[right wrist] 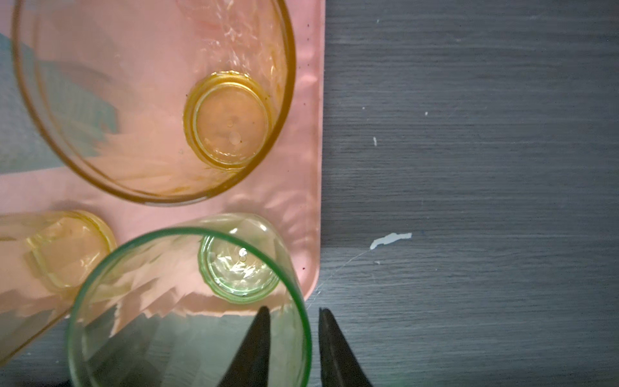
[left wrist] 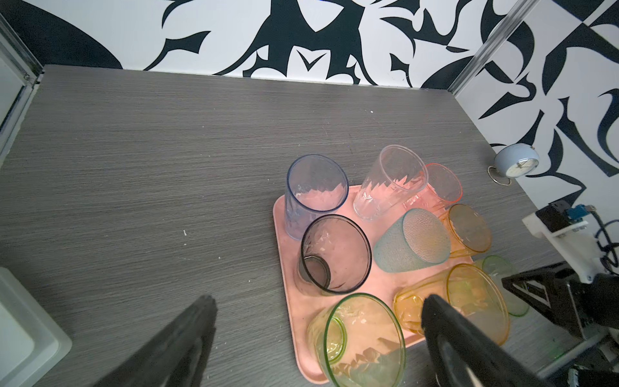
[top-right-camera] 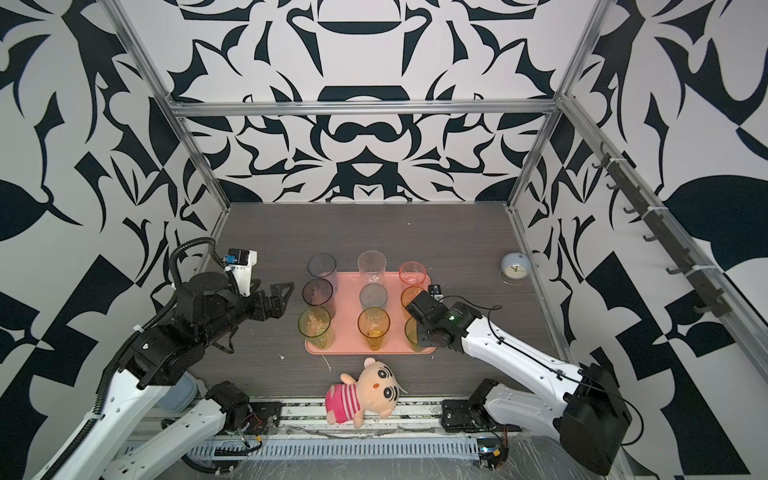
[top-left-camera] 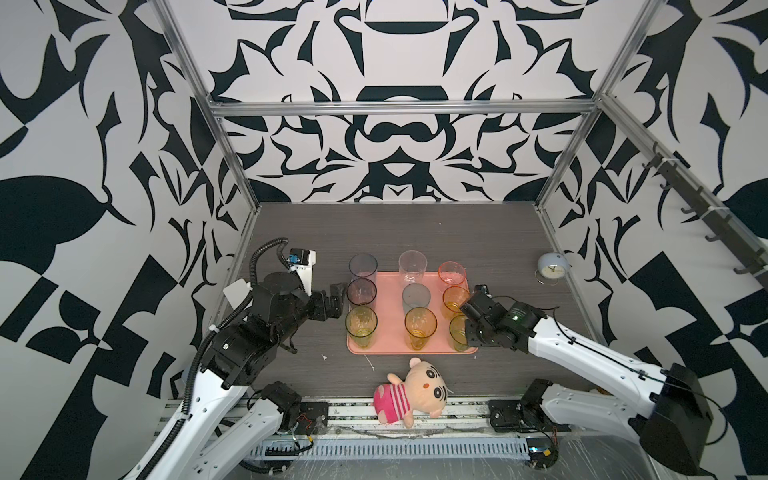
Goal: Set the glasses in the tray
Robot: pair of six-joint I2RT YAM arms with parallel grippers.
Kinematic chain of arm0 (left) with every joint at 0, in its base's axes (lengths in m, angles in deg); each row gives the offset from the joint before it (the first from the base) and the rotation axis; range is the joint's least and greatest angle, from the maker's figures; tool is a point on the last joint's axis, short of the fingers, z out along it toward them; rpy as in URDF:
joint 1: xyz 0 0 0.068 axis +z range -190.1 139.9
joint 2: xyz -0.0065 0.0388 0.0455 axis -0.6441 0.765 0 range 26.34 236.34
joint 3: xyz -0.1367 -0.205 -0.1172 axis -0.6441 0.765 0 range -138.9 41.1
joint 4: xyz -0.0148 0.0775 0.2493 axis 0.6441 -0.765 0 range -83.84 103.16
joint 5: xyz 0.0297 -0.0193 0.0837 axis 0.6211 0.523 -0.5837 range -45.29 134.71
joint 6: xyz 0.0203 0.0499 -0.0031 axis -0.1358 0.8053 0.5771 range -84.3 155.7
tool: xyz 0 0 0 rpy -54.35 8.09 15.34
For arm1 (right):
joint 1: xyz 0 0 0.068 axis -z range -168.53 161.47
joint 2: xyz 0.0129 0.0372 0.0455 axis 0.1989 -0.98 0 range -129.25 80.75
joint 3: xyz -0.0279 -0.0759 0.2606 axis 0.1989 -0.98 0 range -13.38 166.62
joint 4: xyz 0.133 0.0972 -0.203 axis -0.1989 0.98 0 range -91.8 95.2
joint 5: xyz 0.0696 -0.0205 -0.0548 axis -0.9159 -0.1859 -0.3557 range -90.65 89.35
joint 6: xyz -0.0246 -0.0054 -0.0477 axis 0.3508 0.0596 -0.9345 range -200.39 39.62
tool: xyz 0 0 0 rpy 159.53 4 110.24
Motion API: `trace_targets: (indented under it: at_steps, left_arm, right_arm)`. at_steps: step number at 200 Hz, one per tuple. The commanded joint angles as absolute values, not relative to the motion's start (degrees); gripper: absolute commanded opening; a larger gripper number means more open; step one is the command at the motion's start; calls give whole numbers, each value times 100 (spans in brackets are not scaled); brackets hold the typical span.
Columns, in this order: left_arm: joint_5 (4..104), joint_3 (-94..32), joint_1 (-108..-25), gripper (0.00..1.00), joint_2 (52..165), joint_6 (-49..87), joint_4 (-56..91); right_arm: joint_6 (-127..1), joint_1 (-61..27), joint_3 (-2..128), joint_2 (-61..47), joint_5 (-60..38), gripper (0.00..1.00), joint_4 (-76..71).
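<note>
Right gripper straddles the green tumbler at its rim, fingers slightly parted, not pinching. That tumbler stands in the tray corner.

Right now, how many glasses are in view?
9, all on the tray: back row blue-grey, clear, pink; middle smoky, teal, amber; front yellow-green, yellow, green, the last partly behind the right gripper.

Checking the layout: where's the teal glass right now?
In both top views the teal glass stands at the centre of the tray, with the smoky glass to its left and an amber glass to its right.
</note>
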State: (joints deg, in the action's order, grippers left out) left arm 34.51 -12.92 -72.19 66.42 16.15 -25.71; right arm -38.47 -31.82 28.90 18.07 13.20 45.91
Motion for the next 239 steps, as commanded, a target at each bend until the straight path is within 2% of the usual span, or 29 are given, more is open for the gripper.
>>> trace_targets:
  at_steps: [1,101,142,165,184,215,239]
  left_arm:
    - [3323,-1493,-7191,99,6742,1492,-2632]
    - [1920,-1634,-7191,99,6875,1233,-2123]
    - [569,-1448,-7192,99,6850,1266,-1593]
    - [-98,-1116,-7191,99,6738,1572,-993]
    - [-365,-623,-7178,99,6571,2217,-126]
    - [-593,-36,-6949,100,6553,2999,969]
    - [-303,232,-6392,99,6748,3052,1301]
  right_arm:
    - [-3839,-3212,3230,1928,1393,33,4814]
    - [-4711,-3195,4282,2246,2429,41,4930]
    - [-5266,-3042,4338,2344,3149,55,4100]
    - [-5793,-2729,4218,2319,3407,59,3376]
    - [-6054,-2303,4062,2283,3647,67,2735]
    - [-6396,-1341,3724,2270,3092,69,1716]
    - [-6599,-847,3406,2209,2722,82,1033]
